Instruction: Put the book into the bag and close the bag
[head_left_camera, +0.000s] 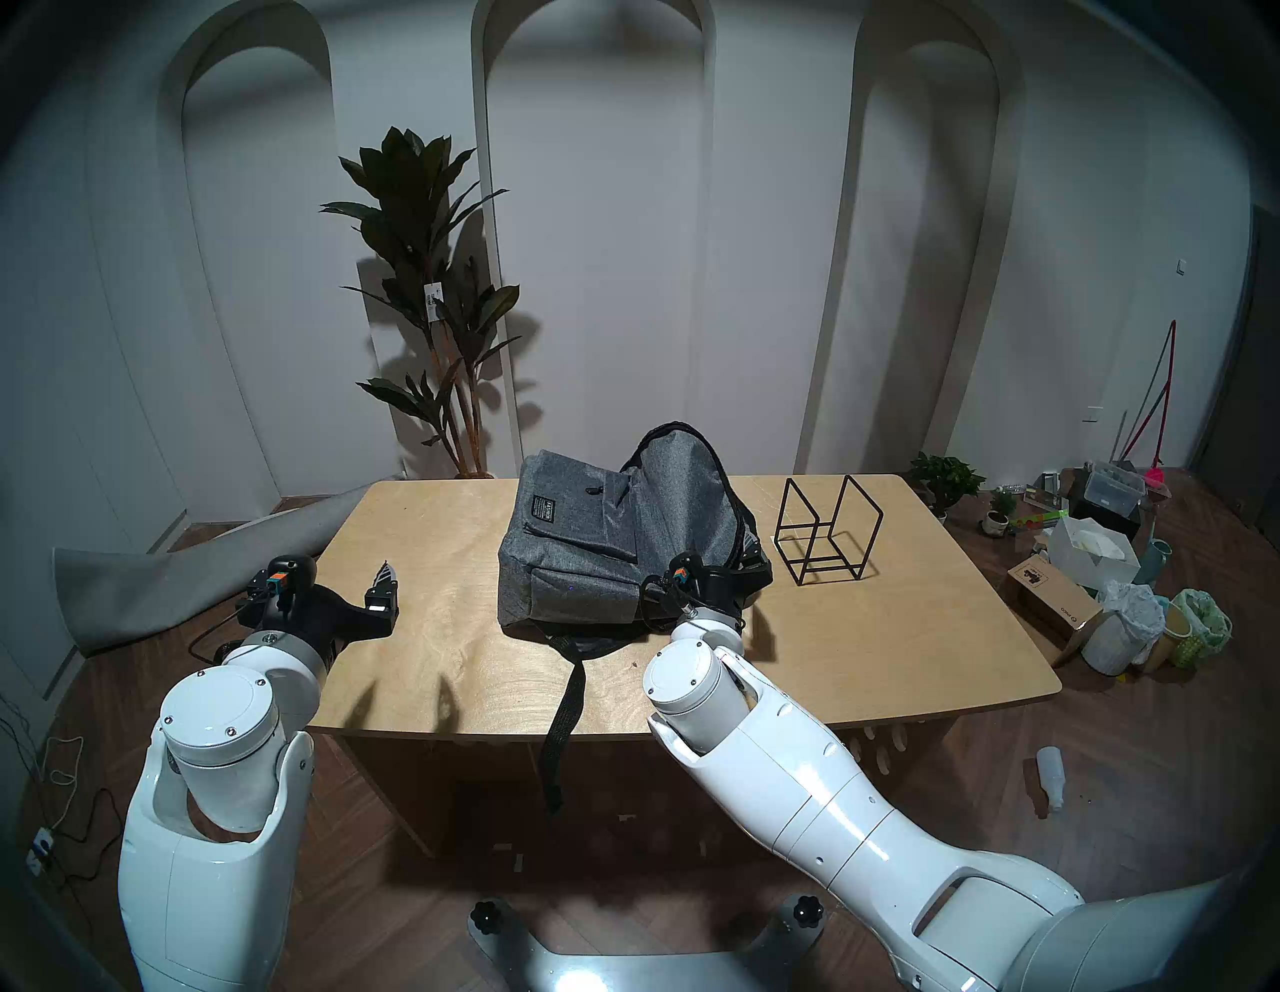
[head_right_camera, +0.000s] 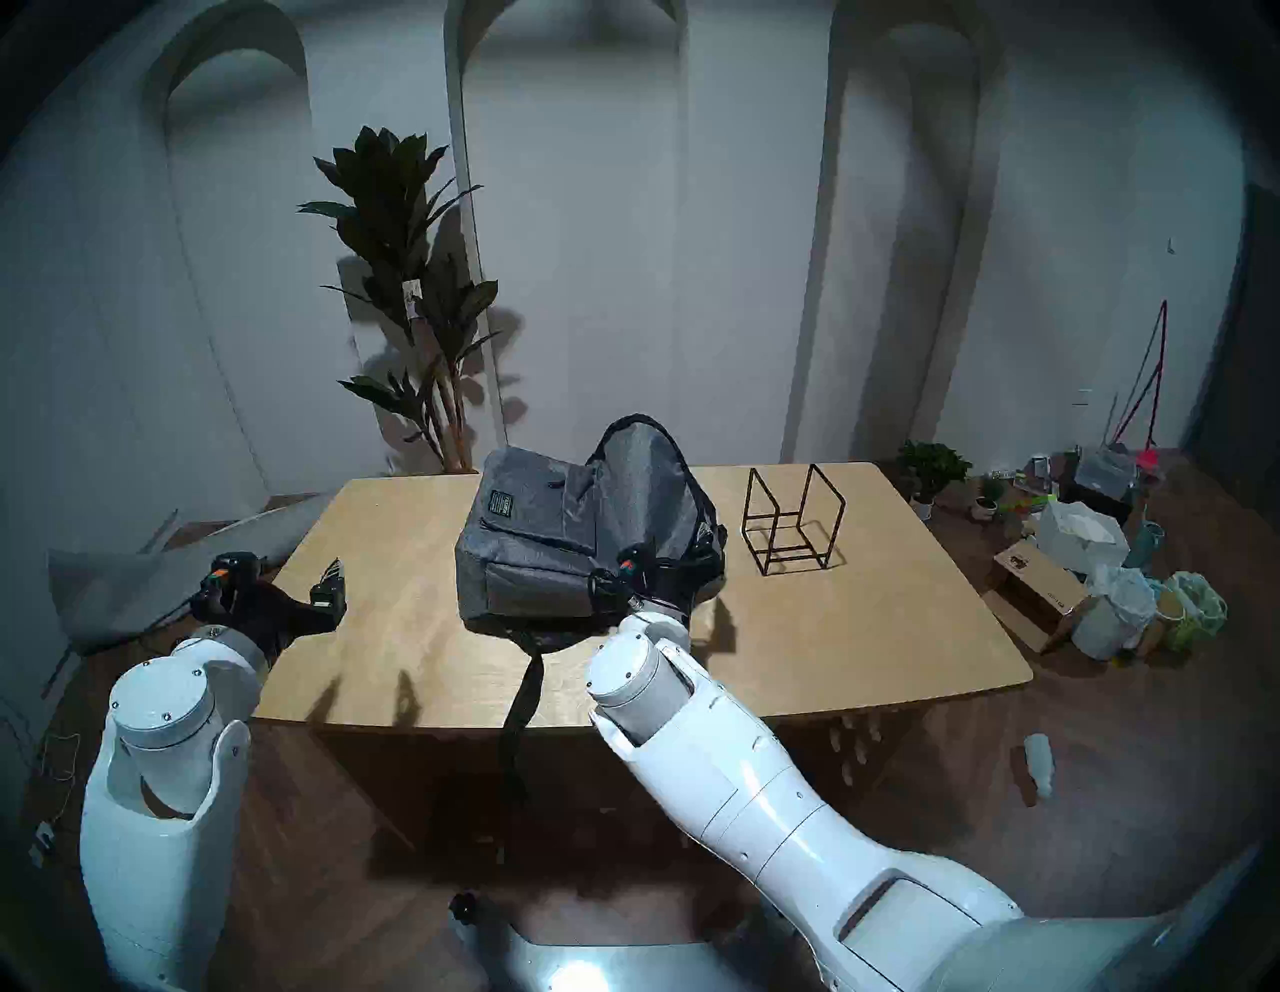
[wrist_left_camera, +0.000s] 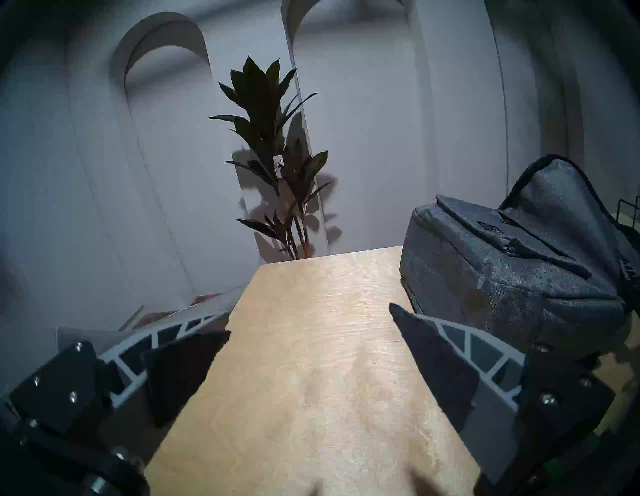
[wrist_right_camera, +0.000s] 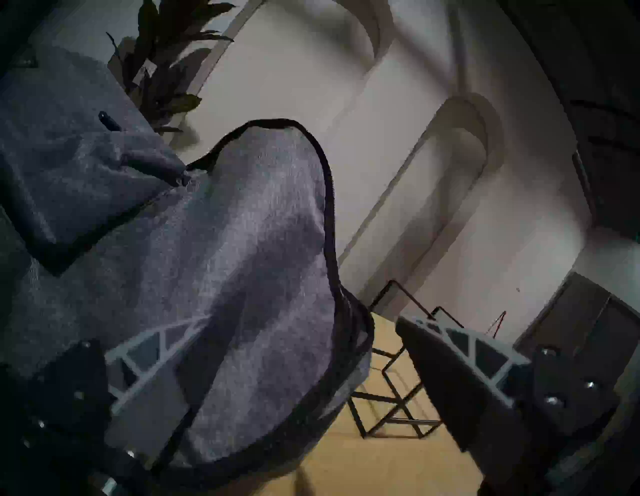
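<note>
The dark grey bag (head_left_camera: 582, 554) lies on the wooden table (head_left_camera: 450, 623), label side up, its black-edged flap (head_left_camera: 682, 471) raised at the back right. The bag also shows in the left wrist view (wrist_left_camera: 502, 270) and the right wrist view (wrist_right_camera: 225, 277). The book is not in view. My right gripper (head_left_camera: 720, 564) is at the bag's front right corner, open, with the flap's fabric lying between its fingers (wrist_right_camera: 450, 363). My left gripper (head_left_camera: 332, 585) is open and empty over the table's left edge, well apart from the bag; it also shows in its wrist view (wrist_left_camera: 310, 318).
An empty black wire-frame stand (head_left_camera: 824, 533) stands just right of the bag. A black strap (head_left_camera: 564, 706) hangs over the table's front edge. A tall plant (head_left_camera: 436, 312) stands behind the table. Boxes and bags (head_left_camera: 1108, 589) clutter the floor at the right.
</note>
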